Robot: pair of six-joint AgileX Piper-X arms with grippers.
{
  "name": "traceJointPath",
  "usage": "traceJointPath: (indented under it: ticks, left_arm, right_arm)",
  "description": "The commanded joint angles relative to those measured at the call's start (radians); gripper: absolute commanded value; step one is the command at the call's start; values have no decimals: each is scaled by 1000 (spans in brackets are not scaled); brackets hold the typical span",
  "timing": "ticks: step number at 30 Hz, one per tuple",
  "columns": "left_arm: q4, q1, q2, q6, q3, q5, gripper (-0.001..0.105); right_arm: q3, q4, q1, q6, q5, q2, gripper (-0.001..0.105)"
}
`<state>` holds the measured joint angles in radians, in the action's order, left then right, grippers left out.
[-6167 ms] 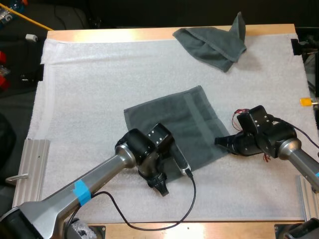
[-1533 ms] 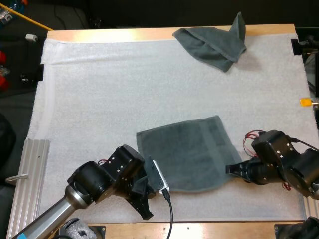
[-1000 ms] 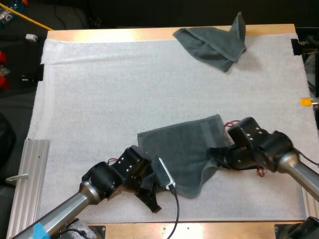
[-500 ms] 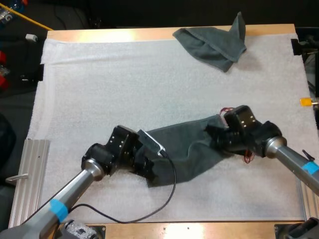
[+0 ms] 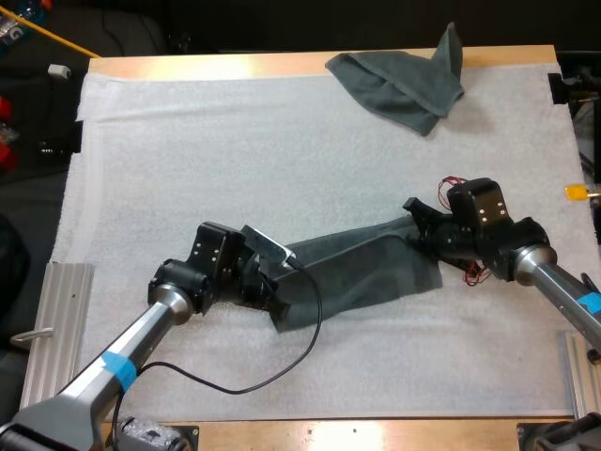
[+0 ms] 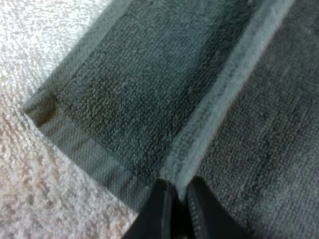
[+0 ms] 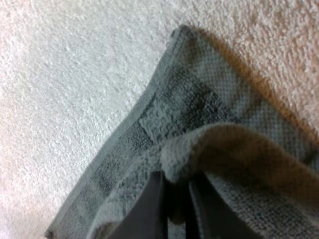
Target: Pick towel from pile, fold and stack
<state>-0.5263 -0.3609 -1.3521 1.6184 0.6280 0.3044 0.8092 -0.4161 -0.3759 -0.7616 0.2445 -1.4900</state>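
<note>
A dark grey-green towel (image 5: 362, 272) lies folded over into a long strip across the mat's near middle. My left gripper (image 5: 277, 282) is shut on the towel's edge (image 6: 199, 149) at the strip's left end, the fingers (image 6: 160, 209) pinching the folded-over hem. My right gripper (image 5: 418, 225) is shut on the towel's right end, where the cloth (image 7: 209, 144) bunches up between its fingers (image 7: 149, 206). A second towel (image 5: 404, 80), crumpled, sits at the far side of the mat, right of centre.
The white mat (image 5: 188, 160) covers most of the wooden table (image 5: 282, 64). A metal rail (image 5: 52, 329) lies off the mat's near left edge.
Both grippers carried the towel's near edge away from the table's front, over the rest of the towel. It went from a flat sheet to a folded strip.
</note>
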Motion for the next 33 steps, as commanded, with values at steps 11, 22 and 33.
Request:
traceJointPath:
  ticks: [11, 22, 33]
  left_arm:
    - [16, 0, -3, 7, 9, -122, 0]
    - [-11, 0, -2, 11, 93, -87, 64]
    - [-164, 0, 169, 121, 274, -54, 68]
  right_arm:
    - [2, 85, 7, -27, 106, -42, 0]
    - [2, 266, 7, -76, 193, -43, 69]
    - [4, 206, 12, -309, 205, 87, 77]
